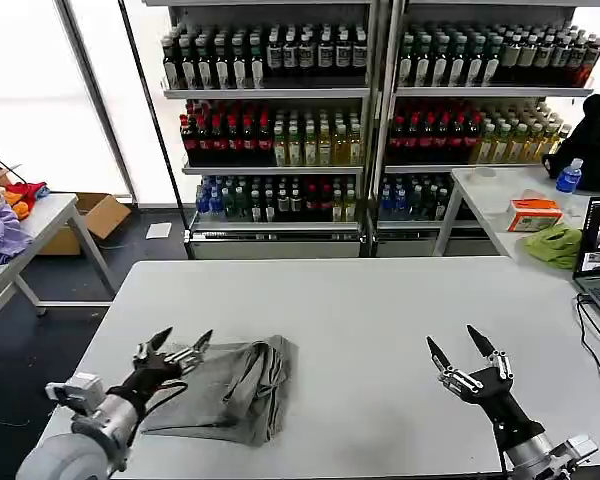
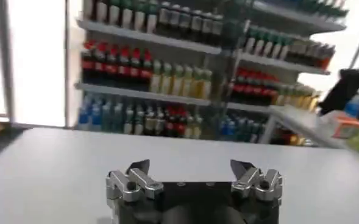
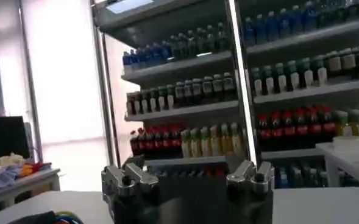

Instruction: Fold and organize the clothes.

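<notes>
The grey polo shirt (image 1: pixel 235 388) lies folded on the bench (image 1: pixel 380 300), near its front left. My left gripper (image 1: pixel 179 345) hovers spread wide and empty over its left edge; my right gripper (image 1: pixel 462 349) hangs wide open, empty, well apart.

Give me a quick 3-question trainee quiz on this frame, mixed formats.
1. True or false: the grey shirt lies spread flat with both sleeves out.
2. Which pincer is nearer the shirt? A) left pincer B) right pincer
3. Fill in: both pincers are ____ and hold nothing.

Key
1. False: it lies folded in a compact bundle on the white table.
2. A: it hovers at the shirt's left edge; the right one is apart, over bare table.
3. open
</notes>
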### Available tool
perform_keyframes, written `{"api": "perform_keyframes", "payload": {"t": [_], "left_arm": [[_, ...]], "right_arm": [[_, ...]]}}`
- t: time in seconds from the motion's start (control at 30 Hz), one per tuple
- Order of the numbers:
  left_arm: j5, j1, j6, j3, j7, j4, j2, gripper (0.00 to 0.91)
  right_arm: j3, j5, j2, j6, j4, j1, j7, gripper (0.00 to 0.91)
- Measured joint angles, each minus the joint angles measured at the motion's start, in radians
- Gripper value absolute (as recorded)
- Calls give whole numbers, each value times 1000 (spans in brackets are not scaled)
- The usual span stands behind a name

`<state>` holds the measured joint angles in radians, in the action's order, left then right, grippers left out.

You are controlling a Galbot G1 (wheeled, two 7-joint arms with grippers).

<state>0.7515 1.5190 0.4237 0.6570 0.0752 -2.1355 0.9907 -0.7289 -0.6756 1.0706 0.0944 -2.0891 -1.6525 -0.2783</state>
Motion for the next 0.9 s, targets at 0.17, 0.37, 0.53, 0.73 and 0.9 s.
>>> {"api": "perform_keyframes", "payload": {"t": [0.17,0.37,0.53,0.73,0.9], "left_arm": [[-52,25,-18,33,-22,62,19,907],[-94,32,-24,25,-34,118,47,907],[-107,29,-22,2,-39,142,73,907],[-112,19,-18,-22,-43,170,102,685],[-99,7,-13,-31,-50,198,119,282]], "right_arm": [[0,0,-2,-5,-4,2,2,907],[-9,-1,0,-4,-1,-4,3,907],[-10,0,7,-4,1,-4,3,907],[-3,0,12,-4,3,-2,4,907],[-6,-3,10,-4,-1,-4,3,907]]}}
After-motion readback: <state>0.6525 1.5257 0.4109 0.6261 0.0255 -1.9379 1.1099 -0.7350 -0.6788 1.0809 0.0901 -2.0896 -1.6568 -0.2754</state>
